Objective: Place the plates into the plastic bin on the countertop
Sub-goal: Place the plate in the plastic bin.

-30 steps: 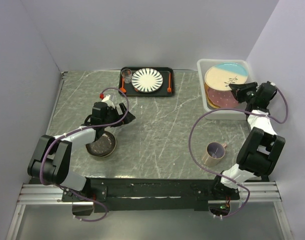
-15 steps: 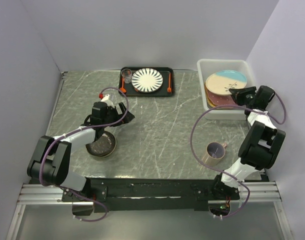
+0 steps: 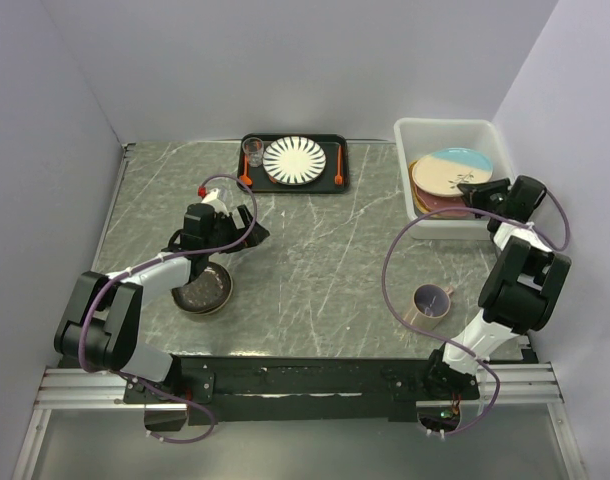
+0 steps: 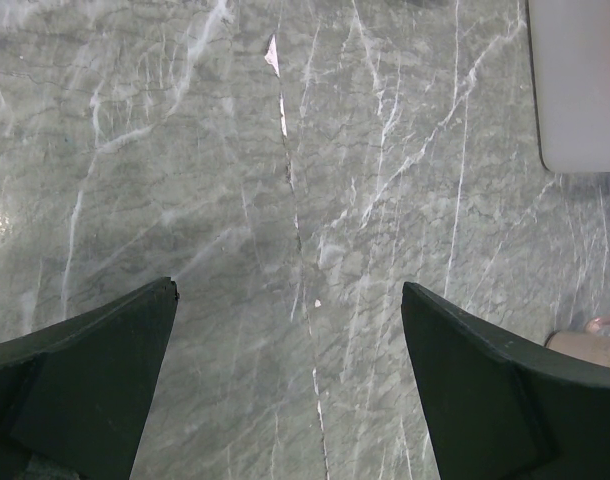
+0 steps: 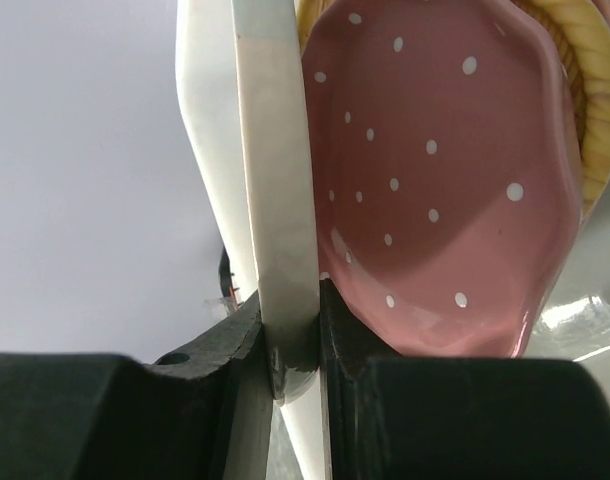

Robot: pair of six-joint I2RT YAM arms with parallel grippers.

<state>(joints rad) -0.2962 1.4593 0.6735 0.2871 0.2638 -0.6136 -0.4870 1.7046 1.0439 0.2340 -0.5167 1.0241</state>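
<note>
Right gripper (image 5: 290, 338) on leaf-sprig plate (image 3: 453, 172)

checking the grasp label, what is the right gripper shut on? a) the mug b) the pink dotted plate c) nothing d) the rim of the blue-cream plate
d: the right gripper is pinched on the pale rim of the blue-cream plate, which lies on top of the stack in the plastic bin; the pink dotted plate sits beside the grip, not in it.

The top camera overlooks the whole grey-green marble-look surface (image 3: 315, 250); the left wrist camera faces it closely; the right wrist camera hugs a pink white-dotted plate (image 5: 425, 180).
</note>
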